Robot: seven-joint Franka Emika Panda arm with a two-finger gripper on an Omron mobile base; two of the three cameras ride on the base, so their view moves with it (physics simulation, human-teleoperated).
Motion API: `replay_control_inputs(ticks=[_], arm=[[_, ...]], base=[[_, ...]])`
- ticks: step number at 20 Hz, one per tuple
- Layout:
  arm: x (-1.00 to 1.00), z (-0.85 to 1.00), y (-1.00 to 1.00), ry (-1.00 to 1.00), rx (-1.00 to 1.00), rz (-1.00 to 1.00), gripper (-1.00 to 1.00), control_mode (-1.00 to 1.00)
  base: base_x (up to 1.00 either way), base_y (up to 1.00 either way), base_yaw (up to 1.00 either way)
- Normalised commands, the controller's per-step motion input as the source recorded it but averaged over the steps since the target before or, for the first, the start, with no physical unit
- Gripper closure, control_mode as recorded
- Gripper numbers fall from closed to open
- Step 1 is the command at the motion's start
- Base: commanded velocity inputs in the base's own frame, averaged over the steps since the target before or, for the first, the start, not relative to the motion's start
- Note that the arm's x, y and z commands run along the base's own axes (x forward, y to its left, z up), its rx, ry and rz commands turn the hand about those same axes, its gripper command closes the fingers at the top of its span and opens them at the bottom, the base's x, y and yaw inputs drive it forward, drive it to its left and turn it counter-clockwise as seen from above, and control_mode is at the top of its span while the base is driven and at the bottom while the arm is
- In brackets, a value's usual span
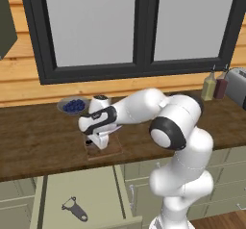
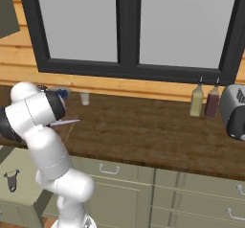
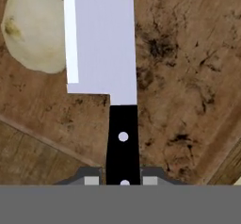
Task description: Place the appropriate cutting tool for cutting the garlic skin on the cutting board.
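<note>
Stretching across every view, the dark wood desk (image 1: 43, 141) carries the scene, with the board as landmark. An open drawer (image 1: 53, 194) hangs below the desk's front edge, just in front of the board, and a dark-handled peeler (image 1: 74, 209) lies inside it. At the desk's far right, well away from the board, stand a toaster (image 1: 238, 84) and two bottles (image 1: 215, 84). Behind the board, near the wall, sit a bowl of blue berries (image 1: 73, 106) and a small cup (image 2: 84, 98).

The board (image 3: 188, 68) is flat brown wood with dark speckled patches; in the left base view its near edge shows under the arm. The gripper (image 3: 120, 180) hangs just over the board, its fingertips (image 3: 92, 180) closed on either side of the knife's black handle. The knife (image 3: 106, 44) has a black handle with pale rivets and a flat silver blade, lying out over the board. The garlic (image 3: 33, 30), a pale cream roundish lump, rests on the board just beside the blade.
</note>
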Motion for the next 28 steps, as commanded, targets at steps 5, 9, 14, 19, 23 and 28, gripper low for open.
replay_control_inputs(ticks=[5, 9, 14, 19, 23, 28], arm=[[0.01, -0.36, -0.08, 0.00, -0.04, 0.00, -1.00, -1.00], [0.00, -0.13, -0.01, 0.00, 0.00, 0.00, -1.00, -1.00], [-0.11, 0.18, -0.20, 0.00, 0.00, 0.00, -1.00, -1.00], [-0.38, 0.67, -0.64, -0.07, 0.05, 0.00, -1.00, -1.00], [-0.30, 0.38, -0.68, -0.04, 0.06, 0.00, -1.00, -1.00], [-0.27, 0.21, -0.68, -0.05, 0.04, -0.01, -1.00, -1.00]], base=[[0.00, 0.00, 0.00], [0.00, 0.00, 0.00], [0.00, 0.00, 0.00], [0.00, 0.00, 0.00], [0.00, 0.00, 0.00], [0.00, 0.00, 0.00]])
